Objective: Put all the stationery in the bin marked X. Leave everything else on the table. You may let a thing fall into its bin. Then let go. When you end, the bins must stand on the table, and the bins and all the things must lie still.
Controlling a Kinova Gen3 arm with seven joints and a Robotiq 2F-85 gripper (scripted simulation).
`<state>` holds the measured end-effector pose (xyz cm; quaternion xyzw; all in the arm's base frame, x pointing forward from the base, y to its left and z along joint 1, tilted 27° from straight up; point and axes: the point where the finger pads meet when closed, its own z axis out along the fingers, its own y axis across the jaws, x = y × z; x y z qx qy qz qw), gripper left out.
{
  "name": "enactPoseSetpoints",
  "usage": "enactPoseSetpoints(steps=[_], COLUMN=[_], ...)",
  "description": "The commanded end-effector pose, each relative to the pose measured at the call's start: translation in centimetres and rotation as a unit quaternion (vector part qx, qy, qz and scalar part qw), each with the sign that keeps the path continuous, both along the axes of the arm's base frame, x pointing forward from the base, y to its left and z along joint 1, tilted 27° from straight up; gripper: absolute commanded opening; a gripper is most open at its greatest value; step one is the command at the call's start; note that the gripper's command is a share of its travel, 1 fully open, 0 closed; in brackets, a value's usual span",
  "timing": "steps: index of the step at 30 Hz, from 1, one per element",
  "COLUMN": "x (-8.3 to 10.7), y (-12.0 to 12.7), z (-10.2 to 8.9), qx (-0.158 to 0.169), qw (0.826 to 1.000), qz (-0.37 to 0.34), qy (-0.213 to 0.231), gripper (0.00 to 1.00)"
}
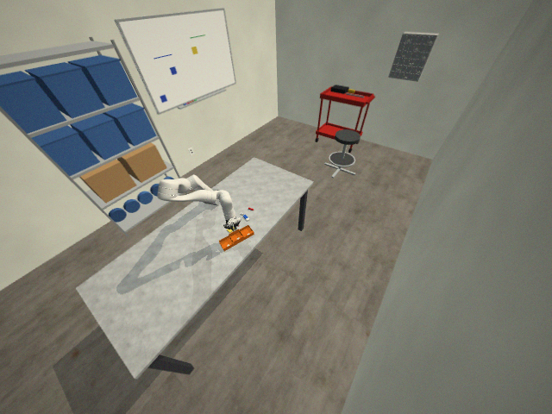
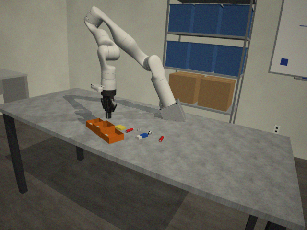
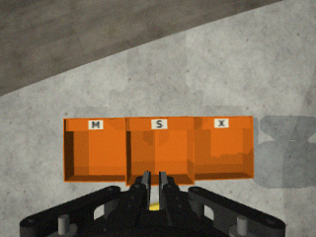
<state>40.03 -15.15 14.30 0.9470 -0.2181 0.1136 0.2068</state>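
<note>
Three joined orange bins [image 3: 158, 148] stand on the table, marked M at the left, S [image 3: 159, 124] in the middle and X [image 3: 221, 123] at the right in the wrist view. All three look empty. My gripper [image 3: 154, 181] hangs above the near wall of bin S, fingers nearly together with a bit of yellow seen between them. It also shows in the exterior view [image 2: 108, 114], just over the bins [image 2: 105, 130]. A yellow pad [image 2: 120, 127], a red cylinder [image 2: 129, 130], a blue and white eraser [image 2: 142, 136] and a second red cylinder [image 2: 161, 138] lie on the table beside the bins.
Two tiny white pieces [image 2: 139, 129] [image 2: 149, 132] lie among the loose things. The arm's base [image 2: 172, 112] stands behind them. The table's front edge runs close to the bins [image 1: 235, 237].
</note>
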Motion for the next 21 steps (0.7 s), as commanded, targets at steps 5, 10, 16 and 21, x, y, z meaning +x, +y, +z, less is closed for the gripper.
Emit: enactPoseSetpoints(steps=[5,10,16,21], x=[1.2,2.3,3.5,3.5], y=[2.3,4.4,6.8,6.8], z=[-0.8,-1.7,-2.7,-2.7], qx=[0.002,0.002,0.002,0.002], qw=[1.000,1.000,1.000,1.000], qz=[0.007,0.007,0.007,0.007], qy=[0.001,0.001,0.001,0.001], gripper=[0.09,0.09,0.09,0.09])
